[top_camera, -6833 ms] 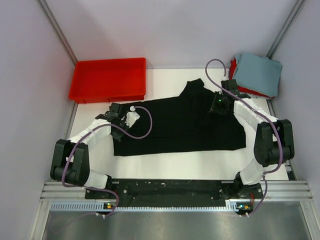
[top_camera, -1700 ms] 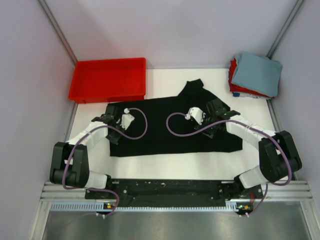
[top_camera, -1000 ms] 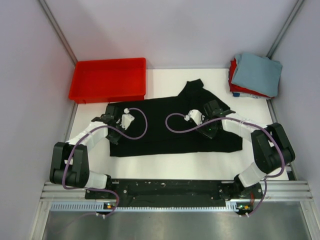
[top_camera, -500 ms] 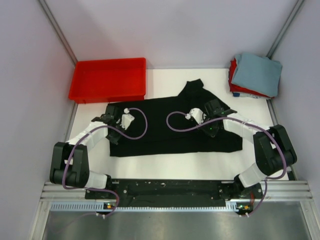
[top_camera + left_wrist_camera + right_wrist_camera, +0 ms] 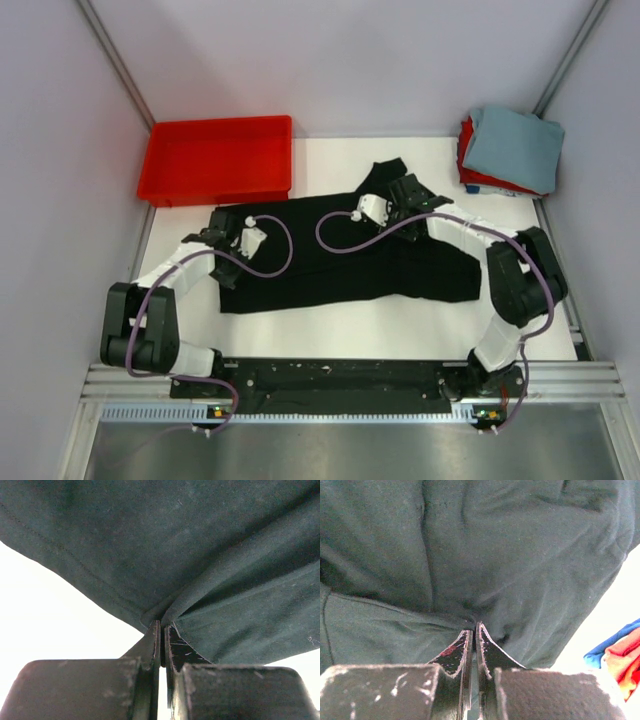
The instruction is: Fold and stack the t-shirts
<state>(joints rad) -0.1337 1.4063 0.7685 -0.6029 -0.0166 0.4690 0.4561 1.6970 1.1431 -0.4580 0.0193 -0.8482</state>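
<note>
While in left claw [image 5: 162, 628], black t-shirt [image 5: 210, 545]

The black shirt [image 5: 330, 272] is plain, with no print. The grey-blue shirt [image 5: 515, 148] and the red shirt [image 5: 467, 150] are plain too. The tray [image 5: 215, 160] is bright red, the worktop [image 5: 340, 160] white. The arms [image 5: 175, 265] are white with black joints, and their cables [image 5: 270, 262] are purple.

Robot lab test booth, clearly: plain pale walls [image 5: 350, 60] box in white table [image 5: 330, 325]; two jointed arms, left [image 5: 165, 278] and right [image 5: 520, 280], bolted to metal rail [image 5: 130, 380] at near edge; purple cables [image 5: 345, 251] loop loose; red plastic tray [image 5: 215, 160] sits in far corner.
</note>
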